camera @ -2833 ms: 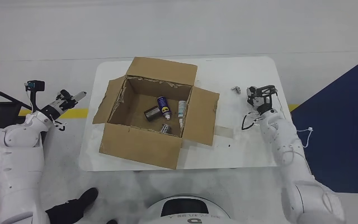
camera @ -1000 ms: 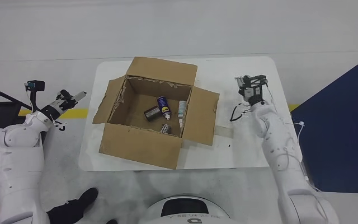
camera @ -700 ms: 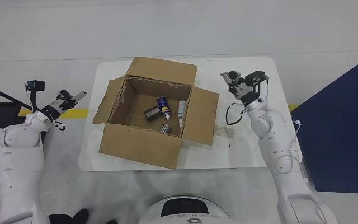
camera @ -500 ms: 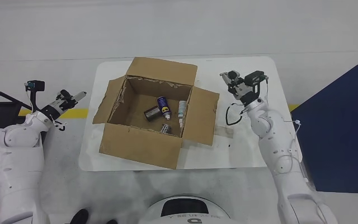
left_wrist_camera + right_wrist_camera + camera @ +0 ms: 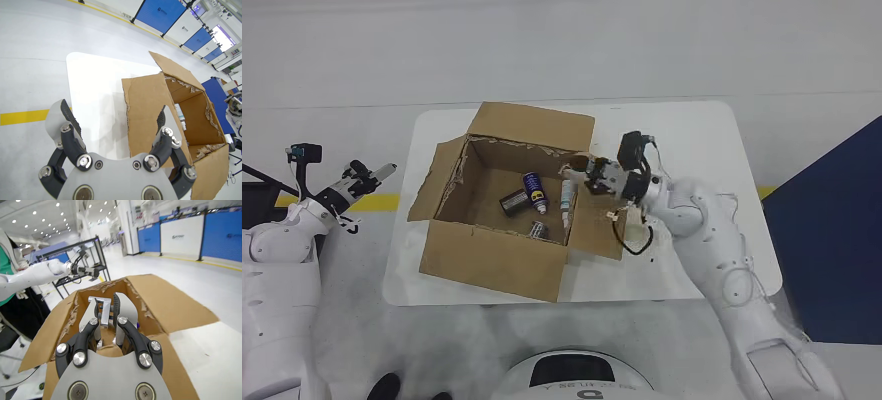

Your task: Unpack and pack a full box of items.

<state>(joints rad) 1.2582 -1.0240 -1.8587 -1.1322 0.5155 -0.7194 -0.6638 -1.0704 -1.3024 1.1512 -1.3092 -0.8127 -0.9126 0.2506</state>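
right gripper [image 5: 105, 303] is clenched on a small silver metal bracket [image 5: 104, 313], held just above the right rim of the open brown cardboard box [image 5: 492, 262], centre of the top view. advised: carry it inward, descend clear of the torn edge and the white tube [image 5: 567, 200], release low. left gripper [image 5: 114, 108], far left, is spread, empty. since earlier: right arm has swung in from the white table [image 5: 692, 130]'s right side; left unmoved.

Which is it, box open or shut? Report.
Open. The box has its flaps spread outward; the top view sees a can and a bottle lying on its floor.
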